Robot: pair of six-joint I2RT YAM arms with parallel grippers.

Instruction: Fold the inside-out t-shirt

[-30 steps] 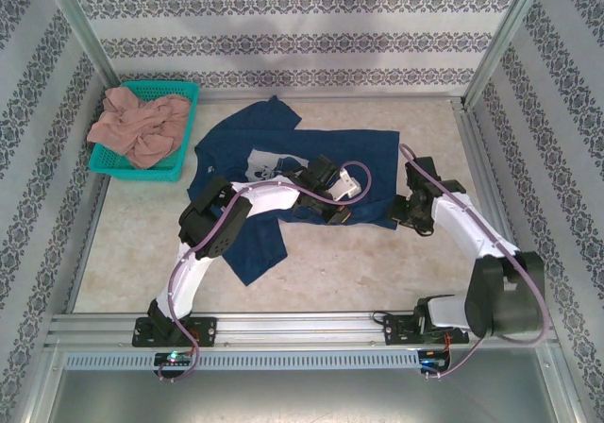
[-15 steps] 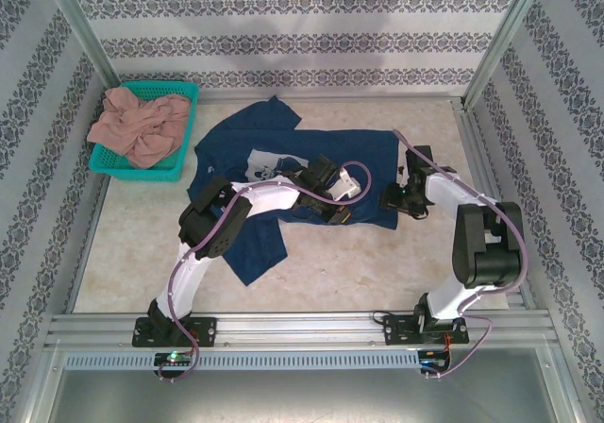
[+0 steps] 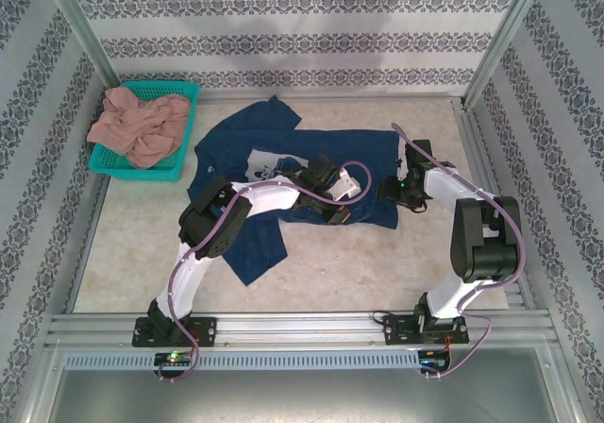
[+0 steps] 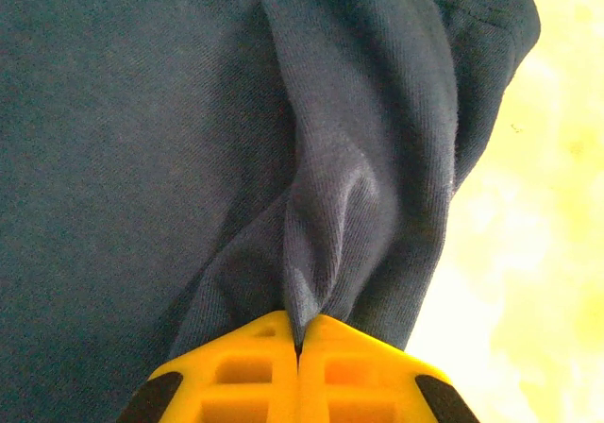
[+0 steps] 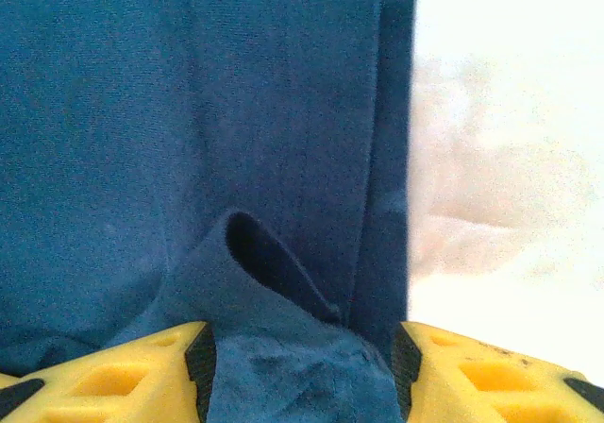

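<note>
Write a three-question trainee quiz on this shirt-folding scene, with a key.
1. True or false: the left gripper is shut on the navy t-shirt.
2. Where does the pinkish garment lie? A) in the teal basket B) spread on top of the t-shirt C) tucked under the t-shirt.
3. Fill in: the right gripper has its fingers ____, with shirt fabric between them.
Key: 1 true; 2 A; 3 apart.
</note>
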